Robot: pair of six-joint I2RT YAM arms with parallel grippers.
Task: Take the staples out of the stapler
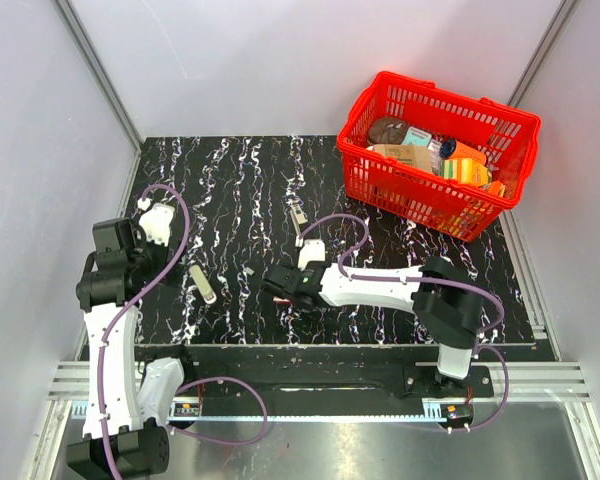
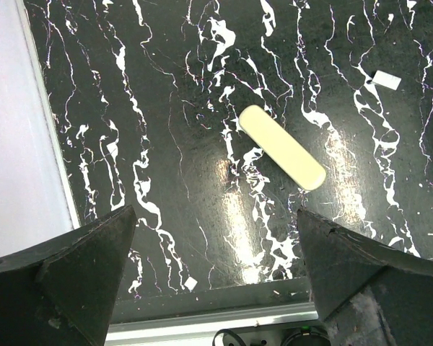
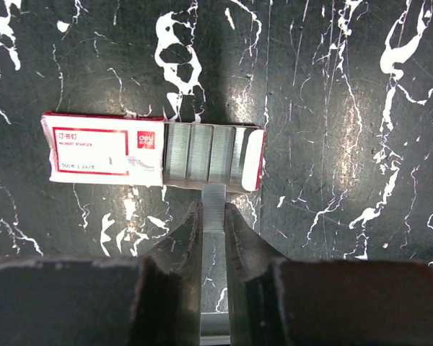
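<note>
My right gripper is shut on a short strip of silver staples. The strip's far end meets the near edge of an open red-and-white staple box that holds several more strips. In the top view this gripper is low over the mat's middle. The small stapler lies alone on the mat, a little beyond the right gripper. My left gripper is open and empty above the mat's near-left edge; it also shows in the top view.
A pale cream rounded bar lies on the mat in front of the left gripper and also shows in the top view. A red basket of groceries stands at the back right. White walls close in both sides.
</note>
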